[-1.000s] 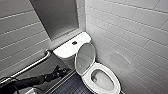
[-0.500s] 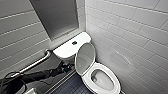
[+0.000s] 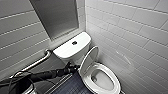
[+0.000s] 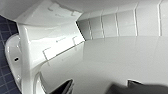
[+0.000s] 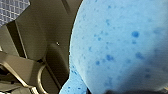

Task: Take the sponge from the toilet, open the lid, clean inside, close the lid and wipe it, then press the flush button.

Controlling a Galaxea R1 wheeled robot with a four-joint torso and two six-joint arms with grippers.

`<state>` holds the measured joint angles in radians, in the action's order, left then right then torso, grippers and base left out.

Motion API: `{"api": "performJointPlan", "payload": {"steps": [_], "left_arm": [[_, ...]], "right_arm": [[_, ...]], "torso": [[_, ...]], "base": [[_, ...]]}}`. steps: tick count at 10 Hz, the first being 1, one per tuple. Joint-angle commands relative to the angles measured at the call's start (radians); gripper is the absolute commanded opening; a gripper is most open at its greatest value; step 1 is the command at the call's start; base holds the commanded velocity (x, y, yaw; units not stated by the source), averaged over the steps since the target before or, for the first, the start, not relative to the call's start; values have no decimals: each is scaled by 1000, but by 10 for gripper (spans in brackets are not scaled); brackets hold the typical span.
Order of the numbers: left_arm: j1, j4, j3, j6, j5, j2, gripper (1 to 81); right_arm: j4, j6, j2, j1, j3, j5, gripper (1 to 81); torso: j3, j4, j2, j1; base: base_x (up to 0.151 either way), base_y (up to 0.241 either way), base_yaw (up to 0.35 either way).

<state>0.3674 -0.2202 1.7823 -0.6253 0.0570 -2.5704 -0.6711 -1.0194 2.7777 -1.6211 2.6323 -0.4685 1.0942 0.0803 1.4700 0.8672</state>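
The white toilet (image 3: 72,47) stands in the corner with its lid (image 3: 88,60) raised and tipped forward off the tank. The seat ring (image 3: 112,83) lies down around the open bowl (image 3: 102,80). My left arm reaches in from the left, and its gripper (image 3: 72,68) is open beside the lid's lower edge, by the tank's base. In the left wrist view the smooth lid (image 4: 120,57) looms close beyond the spread fingertips (image 4: 66,87). My right gripper (image 5: 130,90) is shut on the blue sponge (image 5: 117,42), seen large in the right wrist view.
A round flush button (image 3: 74,42) sits on the tank top. A metal grab bar (image 3: 37,62) runs along the left tiled wall. White tiled wall closes in right of the toilet. Dark blue floor tiles (image 3: 67,87) lie in front of the bowl.
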Motion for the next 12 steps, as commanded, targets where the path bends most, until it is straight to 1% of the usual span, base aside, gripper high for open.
{"api": "performJointPlan", "payload": {"steps": [1, 2, 3, 4, 5, 6, 7, 8, 9, 10, 11, 12], "left_arm": [[-114, 21, -87, 10, 70, -5, 811], [-106, 45, -116, 10, 93, -13, 811], [-94, 59, -133, 10, 99, -18, 811], [-78, 76, -147, 10, 107, -21, 811], [-55, 106, -167, 10, 122, -21, 811], [-30, 141, -184, 10, 139, -21, 811], [12, 212, -211, 10, 191, -18, 811], [55, 278, -257, 12, 243, 1, 811], [115, 365, -305, 12, 273, 36, 811], [178, 441, -352, 12, 283, 85, 811], [234, 507, -404, 13, 303, 145, 811], [300, 554, -458, 15, 303, 214, 811]], "right_arm": [[227, 241, 35, -55, 17, 121, 10], [408, 417, 38, -49, -29, 183, 10], [603, 634, 30, -31, -92, 254, 10], [781, 848, 21, -9, -135, 337, 10], [944, 1057, 10, 12, -163, 417, 10], [994, 1125, -8, 34, -194, 471, 10], [981, 1139, -60, 54, -291, 482, 10], [955, 1142, -108, 69, -381, 464, 10], [932, 1142, -158, 77, -489, 430, 10], [917, 1142, -210, 83, -610, 406, 10], [906, 1142, -260, 95, -707, 402, 10], [906, 1139, -307, 103, -788, 399, 10]], "torso": [[0, 0, 0, 0], [0, 0, 0, 0], [0, 0, 0, 0], [0, 0, 0, 0], [0, 0, 0, 0], [0, 0, 0, 0], [0, 0, 0, 0], [0, 0, 0, 0], [0, 0, 0, 0], [0, 0, 0, 0], [0, 0, 0, 0], [0, 0, 0, 0]], "base": [[0, 0, 0], [0, 0, 0], [0, 0, 0], [0, 0, 0], [0, 0, 0], [0, 0, 0], [0, 0, 0], [0, 0, 0], [0, 0, 0], [0, 0, 0], [0, 0, 0], [0, 0, 0]]}}
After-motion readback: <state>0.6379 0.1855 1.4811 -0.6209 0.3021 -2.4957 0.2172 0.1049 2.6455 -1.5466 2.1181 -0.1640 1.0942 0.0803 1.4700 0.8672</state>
